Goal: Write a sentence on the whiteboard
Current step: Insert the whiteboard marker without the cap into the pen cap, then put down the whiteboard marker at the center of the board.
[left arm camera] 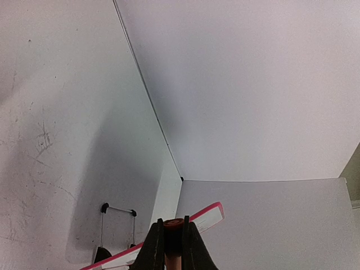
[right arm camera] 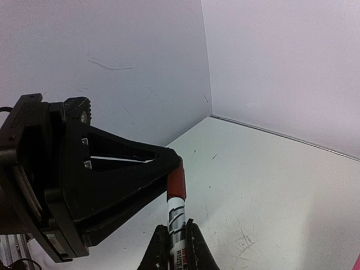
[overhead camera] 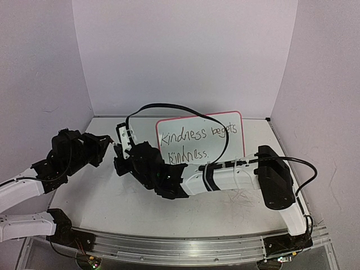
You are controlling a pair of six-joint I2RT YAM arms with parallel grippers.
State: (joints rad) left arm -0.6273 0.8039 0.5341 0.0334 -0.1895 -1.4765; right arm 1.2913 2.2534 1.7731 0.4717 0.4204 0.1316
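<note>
The whiteboard (overhead camera: 225, 126), white with a red-pink frame, stands upright at the back centre. The sentence (overhead camera: 194, 138) "kindness begets kindness." is on it in two dark lines. My right arm reaches left across the board's front. My right gripper (right arm camera: 174, 243) is shut on the white barrel of a marker (right arm camera: 176, 216). My left gripper (left arm camera: 173, 239) is shut on the marker's red cap (left arm camera: 173, 224). In the right wrist view the left gripper's fingertips (right arm camera: 169, 160) pinch the cap (right arm camera: 176, 183). The two grippers meet left of the board (overhead camera: 116, 148). The board's edge (left arm camera: 209, 216) shows behind the cap.
White walls enclose the table on the left, back and right. A black cable (overhead camera: 169, 107) loops up in front of the board. The scuffed tabletop (overhead camera: 112, 202) stretches in front of the arms to a metal rail (overhead camera: 185, 244) at the near edge.
</note>
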